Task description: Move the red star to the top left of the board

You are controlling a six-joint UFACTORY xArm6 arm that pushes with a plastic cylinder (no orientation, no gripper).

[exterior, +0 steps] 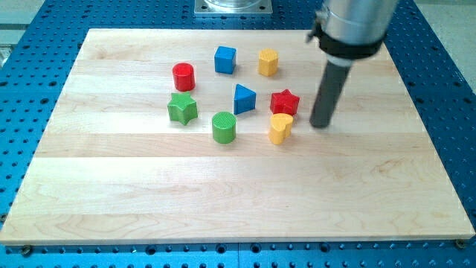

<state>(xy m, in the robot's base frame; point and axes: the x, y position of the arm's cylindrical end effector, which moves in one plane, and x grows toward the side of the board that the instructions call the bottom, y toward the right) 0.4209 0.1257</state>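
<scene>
My tip (320,123), a bare rod holding nothing, sits just right of the red star (284,102); star looks light, rigid, slide-prone, so push its right flank, clear of the yellow block (280,128) touching below.

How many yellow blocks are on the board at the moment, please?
2. One yellow block sits near the view's top, right of the blue cube. The other yellow block lies just below the red star, left of my tip. None seem hidden.
</scene>
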